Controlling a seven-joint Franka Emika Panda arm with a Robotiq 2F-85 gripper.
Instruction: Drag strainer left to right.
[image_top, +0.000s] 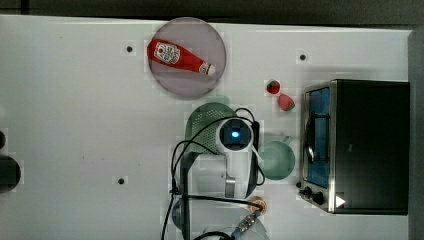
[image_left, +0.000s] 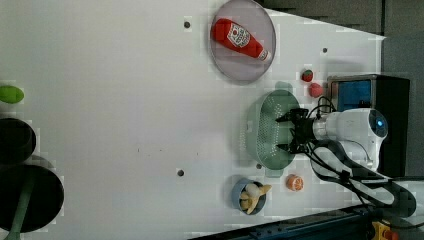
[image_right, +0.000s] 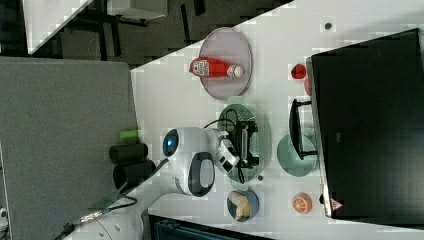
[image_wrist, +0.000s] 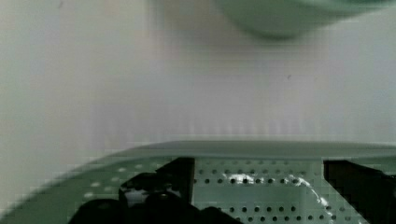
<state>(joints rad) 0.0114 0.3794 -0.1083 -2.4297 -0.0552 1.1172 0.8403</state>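
The pale mint-green strainer lies on the white table, just below the grey-purple plate in the left view. In the top view the arm's wrist covers the right side of the strainer. My gripper hangs open over the strainer's side nearest the oven, one finger on each side of the oval's middle. In the wrist view the perforated bowl of the strainer shows between the two dark fingers, with the rim ahead of them. In the right view the gripper is over the strainer. Nothing is held.
A teal cup stands between the strainer and the toaster oven. The plate carries a ketchup bottle. Two strawberries, an orange and a bowl with a banana lie nearby. The top view's left holds open table.
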